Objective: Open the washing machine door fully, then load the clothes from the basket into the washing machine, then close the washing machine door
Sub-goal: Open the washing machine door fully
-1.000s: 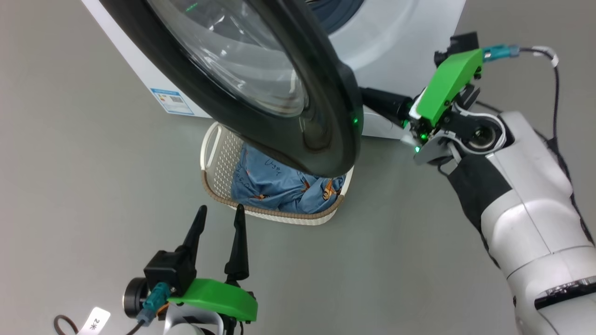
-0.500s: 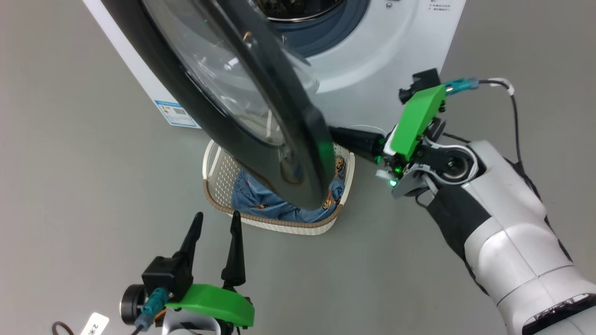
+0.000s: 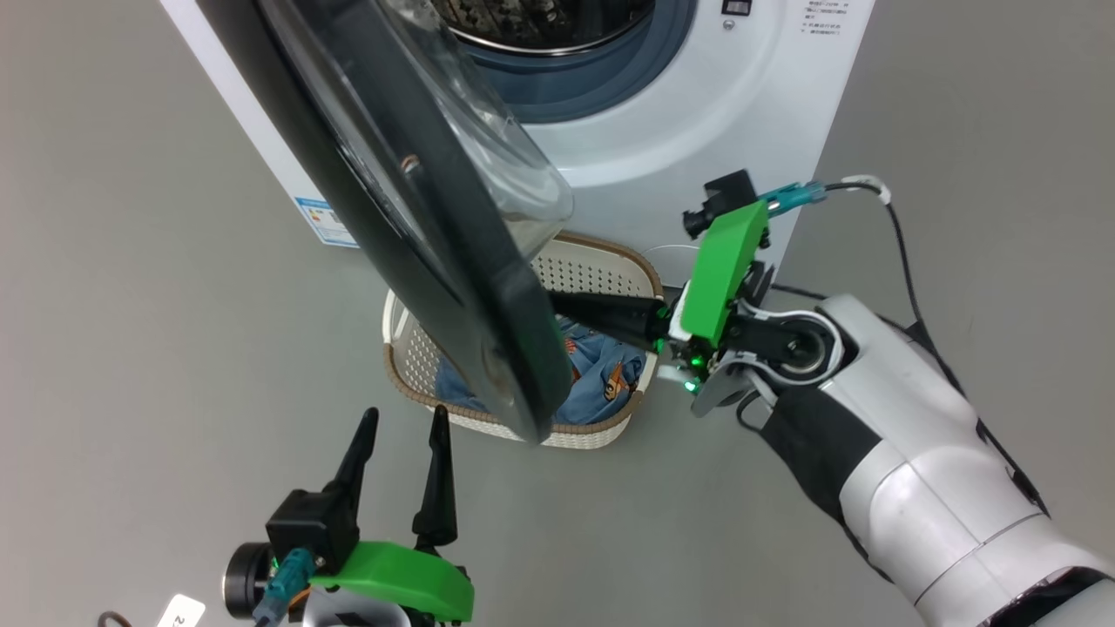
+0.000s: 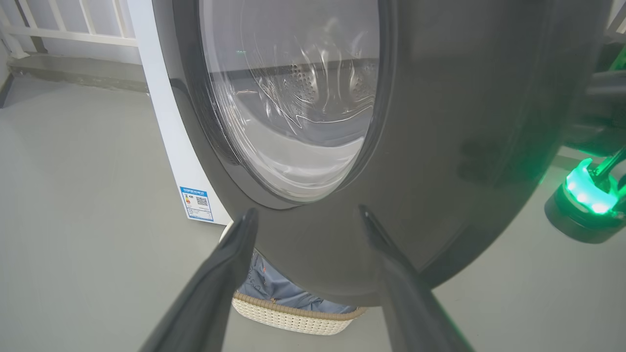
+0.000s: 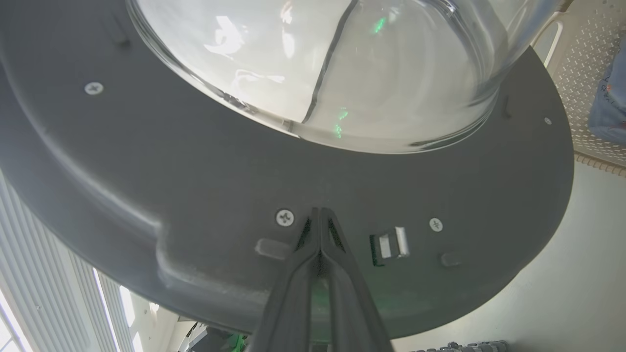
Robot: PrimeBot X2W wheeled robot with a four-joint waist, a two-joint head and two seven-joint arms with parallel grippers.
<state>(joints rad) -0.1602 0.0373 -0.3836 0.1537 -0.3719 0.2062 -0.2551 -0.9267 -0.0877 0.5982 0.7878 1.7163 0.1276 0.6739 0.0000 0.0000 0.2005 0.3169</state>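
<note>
The washing machine (image 3: 697, 113) stands at the top with its steel drum (image 3: 540, 17) exposed. The washing machine door (image 3: 462, 296) hangs part-way open, edge-on to the head view, its black rim over the basket (image 3: 601, 261). My right gripper (image 3: 562, 306) is shut, holding nothing, and its tips (image 5: 320, 214) press on the door's inner black face (image 5: 195, 186) just below the glass bowl (image 5: 318, 63). Light-blue printed clothes (image 3: 601, 379) lie in the basket. My left gripper (image 3: 401, 418) stands open in front of the basket, facing the door's outer side (image 4: 440, 122), and it is empty.
The basket (image 4: 293, 318) sits on the grey floor right under the door's lower edge, against the machine's front. A small blue label (image 4: 198, 203) marks the machine's lower left corner. A white railing (image 4: 63, 29) runs behind the machine on the left. Open floor lies on both sides.
The door has swung further open, away from the machine's front, with my shut right gripper following it down and left. More of the drum and basket shows. The left gripper has barely moved.
</note>
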